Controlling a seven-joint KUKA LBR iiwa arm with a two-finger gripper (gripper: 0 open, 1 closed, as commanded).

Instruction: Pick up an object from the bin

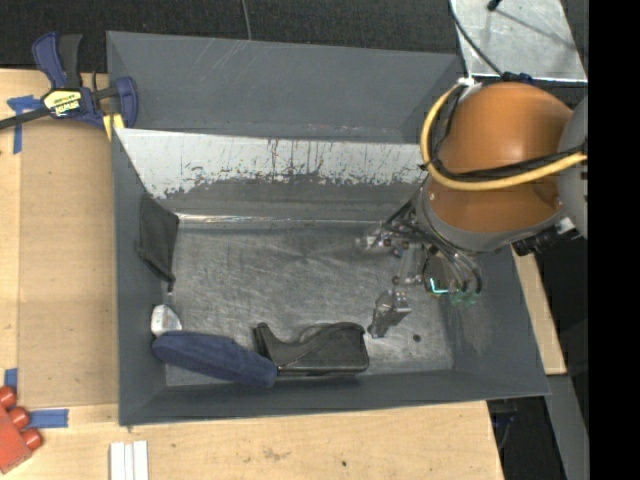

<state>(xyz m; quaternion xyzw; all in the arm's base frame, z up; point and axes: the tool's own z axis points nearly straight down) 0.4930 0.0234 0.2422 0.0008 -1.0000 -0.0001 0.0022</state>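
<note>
My gripper (385, 320) hangs low over the right half of the bin floor, its tip just right of a black flat angular object (318, 348) that lies along the front wall. Left of that, and touching it, lies a dark blue elongated padded object (212, 358). I see nothing held in the gripper.
A small silver-white piece (163, 319) sits by the blue object's left end. A black flat object (156, 238) leans against the left wall. The arm with its orange dome and yellow cable covers the bin's right rear corner.
</note>
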